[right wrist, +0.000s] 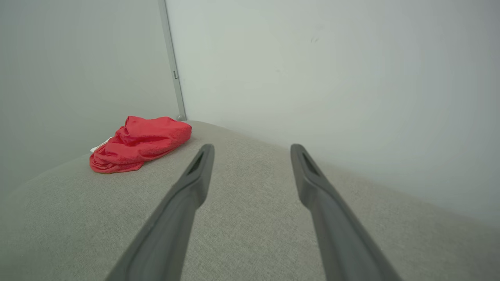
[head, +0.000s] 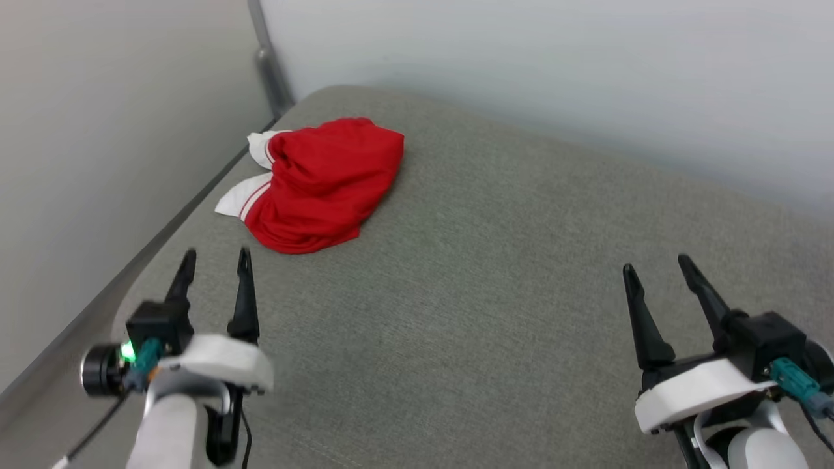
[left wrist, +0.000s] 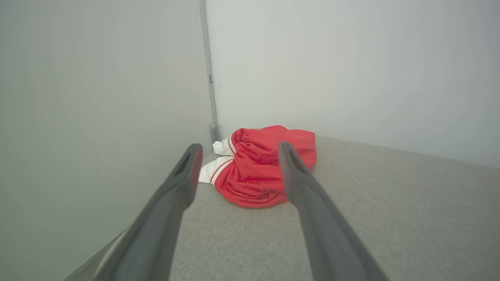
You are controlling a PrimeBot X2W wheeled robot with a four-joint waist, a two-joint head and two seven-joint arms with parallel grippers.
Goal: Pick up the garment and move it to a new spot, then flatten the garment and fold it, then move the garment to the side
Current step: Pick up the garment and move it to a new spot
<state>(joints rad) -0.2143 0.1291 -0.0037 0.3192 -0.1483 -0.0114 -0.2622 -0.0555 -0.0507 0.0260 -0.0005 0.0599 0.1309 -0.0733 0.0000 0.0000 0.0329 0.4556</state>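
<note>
The garment (head: 322, 182) lies bunched in a red heap with white sleeves poking out on its left, at the far left corner of the grey surface (head: 488, 312). My left gripper (head: 216, 258) hovers open a short way in front of it, fingers pointing at it. In the left wrist view the garment (left wrist: 258, 171) sits just beyond and between the spread fingers of the left gripper (left wrist: 239, 147). My right gripper (head: 655, 263) is open at the lower right, far from the cloth. In the right wrist view the garment (right wrist: 138, 143) lies off to the left of the open right gripper (right wrist: 252, 146).
Pale walls (head: 586, 78) close in the grey surface behind and on the left, meeting at a grey corner strip (head: 267, 65) right behind the garment. The surface's left edge (head: 156, 241) runs close beside the cloth.
</note>
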